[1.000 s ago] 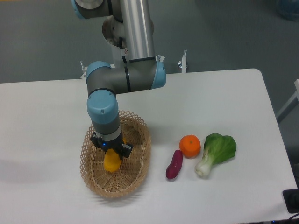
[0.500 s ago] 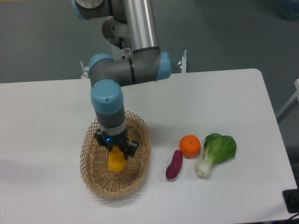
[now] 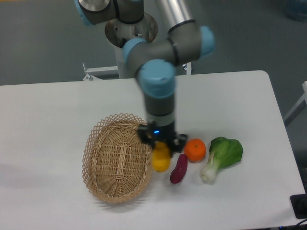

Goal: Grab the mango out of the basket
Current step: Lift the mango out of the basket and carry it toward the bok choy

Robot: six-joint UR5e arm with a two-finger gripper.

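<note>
The yellow-orange mango [image 3: 161, 158] hangs in my gripper [image 3: 161, 145], which is shut on its upper end. It sits just outside the right rim of the tan wicker basket [image 3: 118, 158], over the white table between the basket and the purple sweet potato [image 3: 179, 168]. The basket's woven base shows with nothing in it. The arm's wrist comes straight down onto the fruit, hiding the mango's top.
A round orange [image 3: 195, 149] lies just right of the gripper in the picture. A green bok choy [image 3: 222, 156] lies further right. The arm's base column [image 3: 132, 33] stands at the table's back edge.
The gripper has carried the mango up out of the basket and to the right, past the rim. The basket now holds nothing.
</note>
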